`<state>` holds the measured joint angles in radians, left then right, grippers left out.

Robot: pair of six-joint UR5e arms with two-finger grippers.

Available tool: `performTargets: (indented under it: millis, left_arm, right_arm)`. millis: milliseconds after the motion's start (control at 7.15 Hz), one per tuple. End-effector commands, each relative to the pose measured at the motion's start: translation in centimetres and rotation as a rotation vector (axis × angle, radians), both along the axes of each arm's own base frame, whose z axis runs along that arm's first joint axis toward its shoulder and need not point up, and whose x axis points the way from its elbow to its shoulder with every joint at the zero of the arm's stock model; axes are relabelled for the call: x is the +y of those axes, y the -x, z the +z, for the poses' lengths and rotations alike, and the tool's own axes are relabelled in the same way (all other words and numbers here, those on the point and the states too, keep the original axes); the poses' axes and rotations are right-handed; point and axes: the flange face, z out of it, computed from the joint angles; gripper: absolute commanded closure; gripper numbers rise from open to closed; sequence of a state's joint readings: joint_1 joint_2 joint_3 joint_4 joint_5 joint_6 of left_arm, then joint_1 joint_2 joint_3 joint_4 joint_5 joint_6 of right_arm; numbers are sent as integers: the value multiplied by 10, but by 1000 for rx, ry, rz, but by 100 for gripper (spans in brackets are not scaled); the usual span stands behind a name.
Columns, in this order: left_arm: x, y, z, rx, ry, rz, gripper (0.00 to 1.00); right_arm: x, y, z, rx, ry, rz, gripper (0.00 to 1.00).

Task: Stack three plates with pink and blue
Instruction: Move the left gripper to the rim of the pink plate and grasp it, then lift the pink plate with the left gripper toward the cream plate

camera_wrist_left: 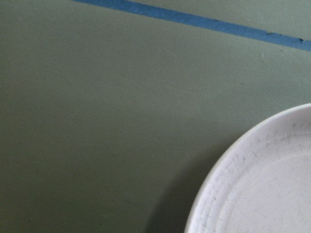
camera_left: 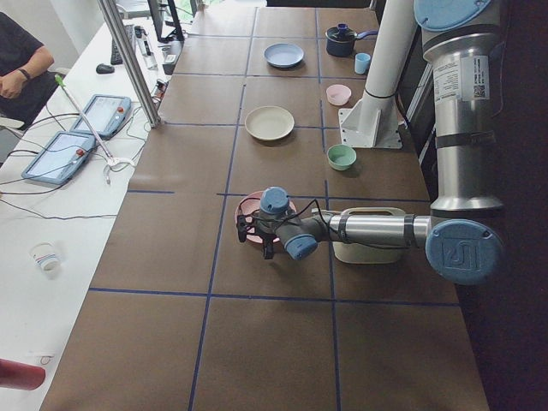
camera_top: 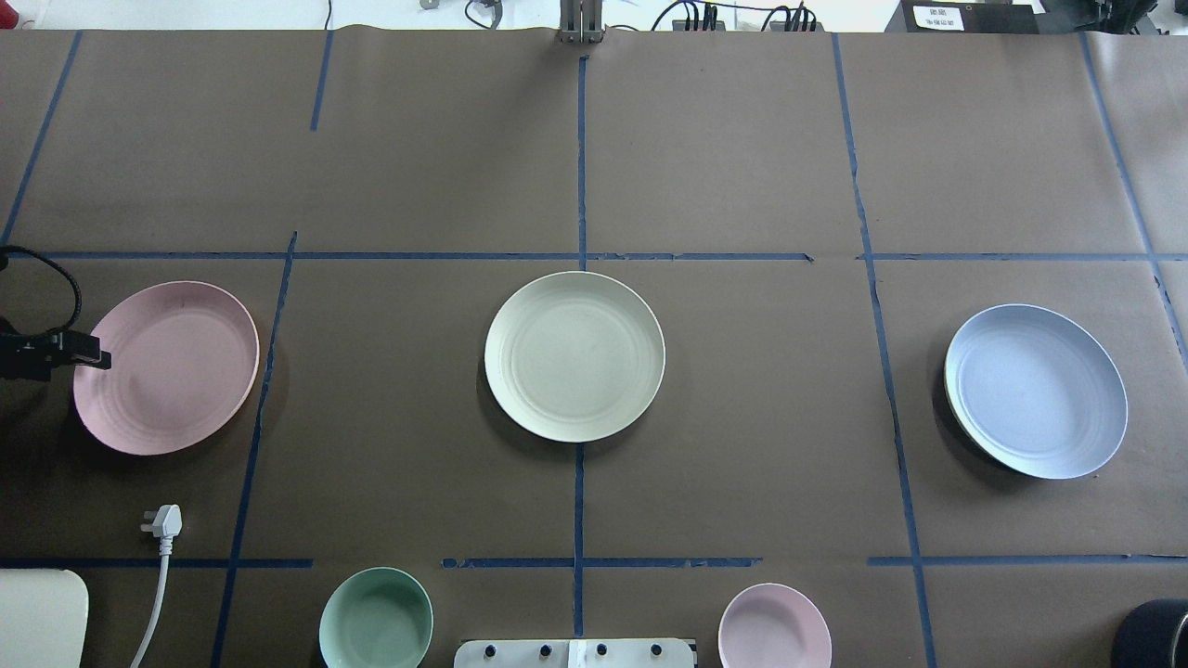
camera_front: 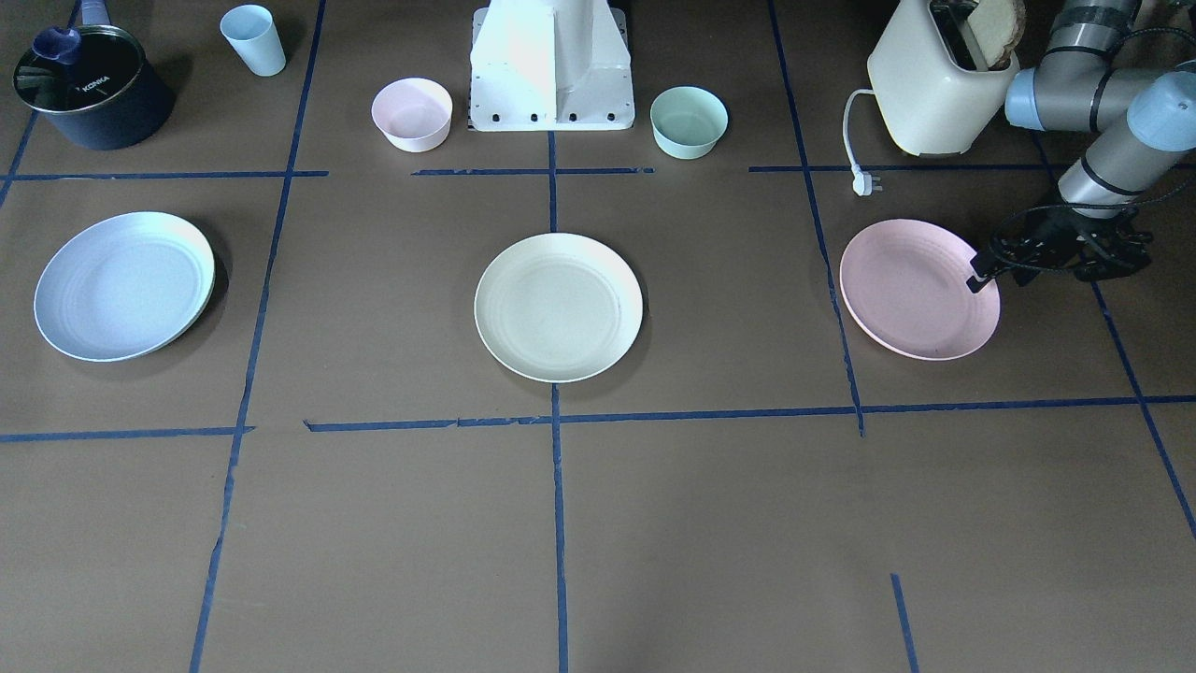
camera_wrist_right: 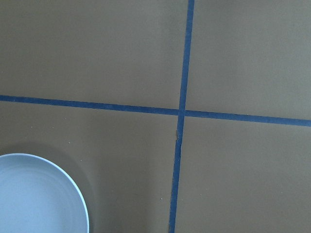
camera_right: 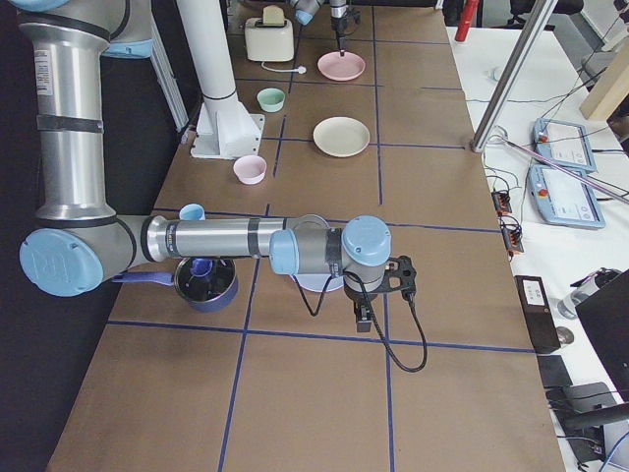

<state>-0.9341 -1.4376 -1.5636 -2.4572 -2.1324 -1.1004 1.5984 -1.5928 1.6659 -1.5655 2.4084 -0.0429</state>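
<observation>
Left gripper: its tip sits at the outer rim of the pink plate, on the edge away from the table's middle. Both fingers show. The jaws are spread, but I cannot tell whether they touch the rim.

From these jaws the cream plate lies well apart toward the table centre, past a blue tape line. The blue plate is beyond that, at the far end. All three plates lie flat and separate.

On the robot's side of the jaws, the toaster and its plug are near the pink plate but not touching it.

Left arm: forearm reaches low over the table, wrist turned down, gripper pointing at the rim.

Right gripper: hangs fingers down beside the blue plate, and the arm hides much of the plate in the right side view. The jaws are open.
</observation>
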Motion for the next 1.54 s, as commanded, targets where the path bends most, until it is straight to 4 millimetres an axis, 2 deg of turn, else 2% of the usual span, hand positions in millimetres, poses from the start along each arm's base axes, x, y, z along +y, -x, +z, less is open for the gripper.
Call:
performTargets:
  millis: [0, 140, 280, 420, 559, 699, 839, 979, 1119, 1259, 1399]
  left_arm:
    - [0, -2, -1, 4, -1, 2, 59]
    - [0, -2, -2, 5, -4, 5, 71]
    - [1, -2, -6, 10, -10, 9, 87]
    - [3, -3, -9, 28, -1, 26, 96]
    - [20, 9, -15, 69, 27, 65, 100]
    - [28, 22, -29, 128, 51, 97, 100]
    - [16, 72, -36, 206, 94, 49, 100]
    - [10, 95, -45, 263, 119, 40, 100]
    - [-10, 90, -71, 294, 107, 47, 100]
    - [-44, 74, -107, 290, 111, 36, 100]
    - [-66, 64, -140, 289, 126, 4, 100]
  right_arm:
    - [0, 0, 0, -1, 0, 0, 0]
    - [0, 0, -1, -6, 0, 1, 0]
    - [0, 1, -4, -24, -4, 2, 0]
    - [0, 1, -5, -26, -6, 1, 0]
    - [0, 1, -6, -26, -9, 0, 0]
    - [0, 1, -6, -26, -7, 1, 0]
    - [0, 1, -7, -26, -9, 1, 0]
    - [0, 2, -6, -26, -6, 0, 0]
    - [0, 2, -4, -24, -4, -1, 0]
    - [0, 7, -4, -26, -3, -11, 0]
    - [0, 11, -4, -29, 27, 7, 0]
